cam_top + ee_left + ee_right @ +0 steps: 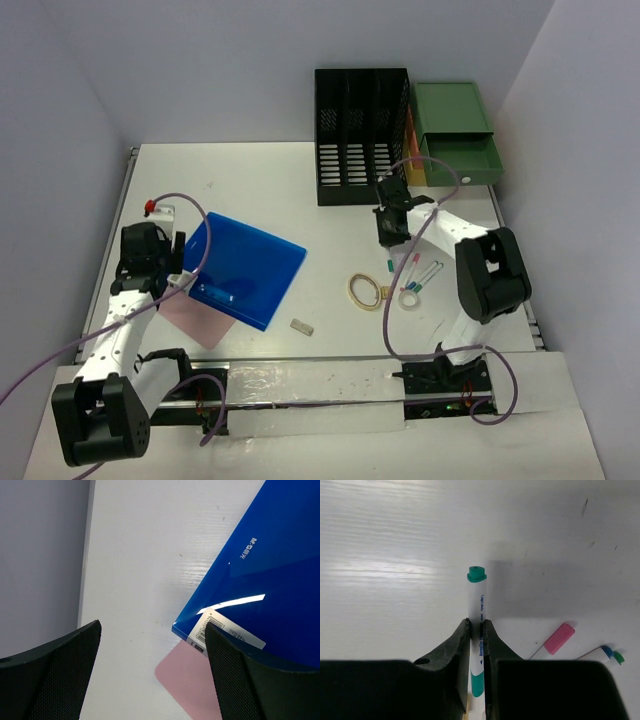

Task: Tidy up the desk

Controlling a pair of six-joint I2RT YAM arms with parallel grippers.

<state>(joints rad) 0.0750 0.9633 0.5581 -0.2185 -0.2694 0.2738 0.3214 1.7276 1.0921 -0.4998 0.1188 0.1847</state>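
The white desk (255,180) carries a blue folder (240,265) lying on a pink sheet (195,315). My left gripper (150,258) hangs open and empty just left of the folder's left corner. In the left wrist view its gripper (152,672) straddles bare desk (140,555), with the folder (265,575) and pink sheet (192,690) by the right finger. My right gripper (390,225) is shut on a white marker with green ends (478,597), held in front of the black rack. In the right wrist view the jaws (476,630) pinch its barrel.
A black slotted file rack (362,135) and a green drawer unit (455,135), its drawer open, stand at the back right. Loose pens (422,274), a tape ring (365,291), a small white ring (408,297) and an eraser (302,325) lie on the desk.
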